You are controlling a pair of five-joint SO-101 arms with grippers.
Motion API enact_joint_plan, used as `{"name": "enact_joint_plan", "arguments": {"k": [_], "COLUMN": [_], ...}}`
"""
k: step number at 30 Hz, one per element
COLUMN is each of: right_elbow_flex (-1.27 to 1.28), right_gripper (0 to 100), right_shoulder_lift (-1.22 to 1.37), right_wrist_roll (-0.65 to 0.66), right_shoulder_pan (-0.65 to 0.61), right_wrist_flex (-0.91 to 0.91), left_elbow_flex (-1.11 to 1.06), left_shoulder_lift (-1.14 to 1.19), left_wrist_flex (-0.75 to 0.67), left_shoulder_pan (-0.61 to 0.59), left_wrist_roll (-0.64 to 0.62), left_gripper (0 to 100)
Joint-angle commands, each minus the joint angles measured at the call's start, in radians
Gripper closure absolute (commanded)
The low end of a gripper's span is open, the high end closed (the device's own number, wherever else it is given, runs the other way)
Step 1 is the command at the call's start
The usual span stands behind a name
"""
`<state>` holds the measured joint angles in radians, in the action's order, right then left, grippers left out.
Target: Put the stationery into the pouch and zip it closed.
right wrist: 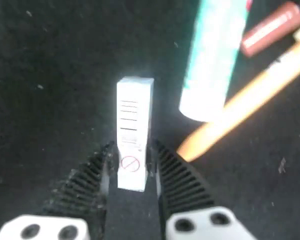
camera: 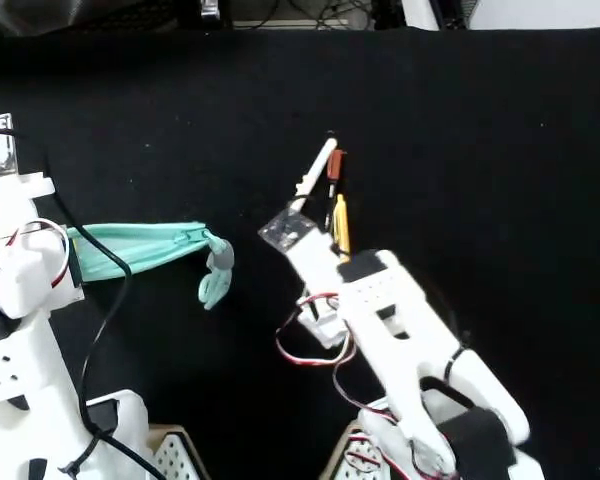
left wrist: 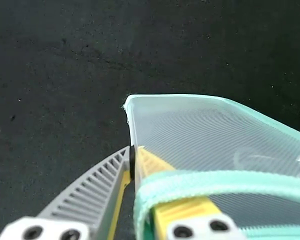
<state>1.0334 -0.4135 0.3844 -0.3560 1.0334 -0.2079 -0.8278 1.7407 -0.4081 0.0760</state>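
1. One pouch (camera: 145,248) was found, teal with a ribbed clear panel, at the left of the black table (camera: 480,150). Its one teal zip pull (camera: 216,270) hung at its right end.
2. The left gripper (left wrist: 133,155) was pinching the pouch's edge, with the grey finger (left wrist: 97,187) outside the panel and the yellow finger (left wrist: 155,167) on its other side.
3. Whether the zip stood open or closed could not be told.
4. Four items of stationery could be counted, all outside the pouch and grouped at mid-table, well apart from it to the right:
   - one small white block (right wrist: 134,115);
   - one white-and-teal tube (right wrist: 215,55);
   - one reddish-brown pen (right wrist: 270,30);
   - one orange pencil (right wrist: 240,105).
5. The tube, pen and pencil lay close together, just right of and beyond the block. The pencil ran under the tube's end.
6. The right gripper (right wrist: 132,155) was closed about the white block, one black ribbed finger (right wrist: 97,175) against each long side.
7. Whether the block rested on the table or was lifted could not be told.
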Motion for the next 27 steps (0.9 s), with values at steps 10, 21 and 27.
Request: {"name": "enact_joint_plan", "arguments": {"k": [10,21,27], "right_elbow_flex": [0.099,-0.015,-0.091], "right_gripper": [77.8,82.4,82.5], "right_shoulder_lift": [-0.254,-0.022,0.156], "right_wrist_roll": [0.166,0.083,0.084], "right_shoulder_pan": [0.005,-0.086,-0.006], "right_wrist_flex": [0.15,0.038,-0.043], "left_elbow_flex": [0.01,0.01,0.012], "left_shoulder_lift": [-0.009,-0.009,-0.009], "left_wrist_flex": [-0.014,-0.012,-0.012], "left_shoulder_pan": [-0.005,-0.01,-0.01], "left_wrist_roll": [0.003,0.003,0.003], "left_gripper": [97,97,97]}}
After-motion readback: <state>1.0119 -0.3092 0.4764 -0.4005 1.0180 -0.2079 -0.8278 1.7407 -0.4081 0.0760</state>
